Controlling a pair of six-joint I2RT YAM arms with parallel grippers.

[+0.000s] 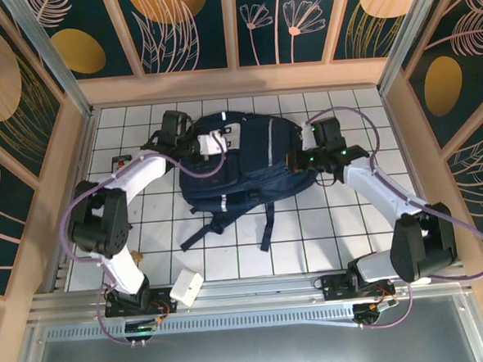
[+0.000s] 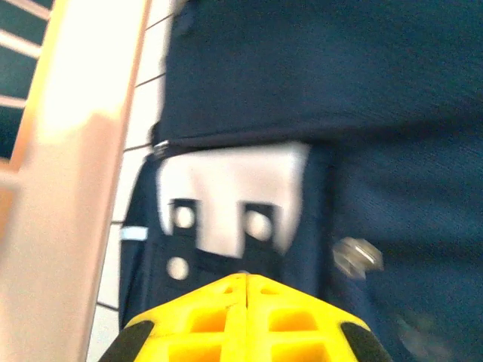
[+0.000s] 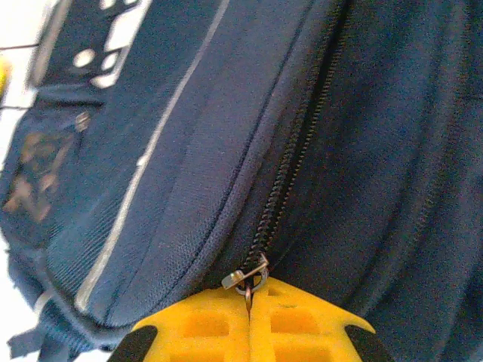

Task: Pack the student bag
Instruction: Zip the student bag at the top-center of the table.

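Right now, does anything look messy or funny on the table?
Yes. The student bag lies with its straps sprawled loose across the table, and a small white block sits crooked at the near edge beside the left arm's base.

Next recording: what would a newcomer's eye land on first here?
A large navy-blue fabric backpack lies in the middle of the white gridded table, both arms reaching onto it from either side. The yellow right gripper is shut on the small metal zipper pull on the bag's right side. The left gripper, also shut, points at a white buckle patch on its left.
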